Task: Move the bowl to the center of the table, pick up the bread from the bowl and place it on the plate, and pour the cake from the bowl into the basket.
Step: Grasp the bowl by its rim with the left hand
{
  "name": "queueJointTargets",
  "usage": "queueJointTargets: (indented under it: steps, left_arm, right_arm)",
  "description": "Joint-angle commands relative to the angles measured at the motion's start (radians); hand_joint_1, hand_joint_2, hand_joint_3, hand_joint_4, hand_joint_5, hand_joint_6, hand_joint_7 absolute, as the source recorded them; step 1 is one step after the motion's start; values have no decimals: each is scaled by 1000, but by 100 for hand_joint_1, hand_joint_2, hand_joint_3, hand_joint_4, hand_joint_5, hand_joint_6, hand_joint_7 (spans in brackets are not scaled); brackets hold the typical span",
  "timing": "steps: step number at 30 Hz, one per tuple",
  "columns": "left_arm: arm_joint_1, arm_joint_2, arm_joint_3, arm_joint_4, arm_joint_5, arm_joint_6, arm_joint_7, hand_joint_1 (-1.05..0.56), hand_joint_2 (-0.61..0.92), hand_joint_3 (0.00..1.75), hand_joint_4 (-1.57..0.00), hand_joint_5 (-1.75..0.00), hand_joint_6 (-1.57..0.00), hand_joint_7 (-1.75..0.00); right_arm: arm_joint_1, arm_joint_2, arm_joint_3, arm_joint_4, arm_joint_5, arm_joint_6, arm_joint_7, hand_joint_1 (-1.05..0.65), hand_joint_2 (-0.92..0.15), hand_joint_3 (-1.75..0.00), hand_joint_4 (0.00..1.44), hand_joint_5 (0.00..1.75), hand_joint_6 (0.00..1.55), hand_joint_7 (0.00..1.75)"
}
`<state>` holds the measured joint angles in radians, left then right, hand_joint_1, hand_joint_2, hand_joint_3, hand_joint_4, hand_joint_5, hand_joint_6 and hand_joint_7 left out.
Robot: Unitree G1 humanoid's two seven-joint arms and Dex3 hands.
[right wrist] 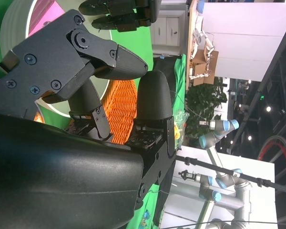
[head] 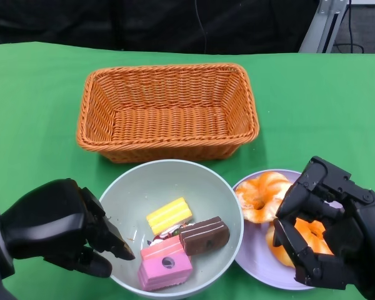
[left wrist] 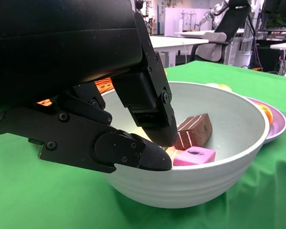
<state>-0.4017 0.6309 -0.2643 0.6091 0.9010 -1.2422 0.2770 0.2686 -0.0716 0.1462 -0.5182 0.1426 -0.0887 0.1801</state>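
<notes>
Green table [head: 37, 94]: carries everything listed below.

Wicker basket [head: 167, 111]: orange, rectangular, on the far side of both hands, beyond the fingertips of each and well apart from them. Nothing lies inside it.

Bowl [head: 206, 190]: pale grey-green, sitting between the 2 hands, just in front of the basket. The left hand [head: 59, 226] is at its near-left rim. In the left wrist view the fingers [left wrist: 150, 107] reach over the rim into the bowl while a lower digit lies along the outer wall, so the rim sits pinched between them.

Plate [head: 256, 262]: lavender, touching the bowl's rim on the side nearest the right hand [head: 328, 228]. That hand hangs over the plate's outer half, fingers [head: 294, 240] curled downward and a little apart; whether they touch anything I cannot tell.

Bread: 2 glazed orange pieces on the plate. 1 ring-shaped piece [head: 260, 197] lies just beyond the right fingertips, toward the bowl; the other [head: 309, 232] is partly hidden under the right fingers.

Cake, 3 pieces in the bowl: pink block [head: 165, 264], closest to the left fingertips; brown layered slice [head: 204, 235], beside it toward the plate; yellow striped piece [head: 169, 215], beyond both.
</notes>
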Motion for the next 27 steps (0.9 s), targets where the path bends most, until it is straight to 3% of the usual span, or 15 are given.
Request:
queueJointTargets:
  steps: [1, 13, 21, 27]
  left_arm:
    - [-22, 50, -10, 18, 6, -16, 17, -64, 92, 3, -116, -1, -111, 0]
    - [-33, 123, -65, -1, -17, -21, -79, -55, 80, 0, -85, 0, -77, 0]
    - [-17, 118, -67, -35, -36, 3, -117, -52, 80, 0, -83, 0, -74, 0]
    - [12, 94, -63, -78, 70, 43, 22, -44, 83, 1, -92, -3, -83, -3]
  right_arm:
    - [-3, -1, -6, -6, 6, 4, 0, -35, -51, -101, 66, 174, 56, 155]
    - [-3, -4, -4, -4, -3, 0, 2, -35, -52, -99, 66, 174, 56, 155]
    - [-1, 0, -1, -9, -4, 9, -5, -35, -50, -101, 67, 174, 57, 154]
    - [-3, 1, 1, -2, -10, 1, -6, -38, -52, -98, 67, 174, 57, 154]
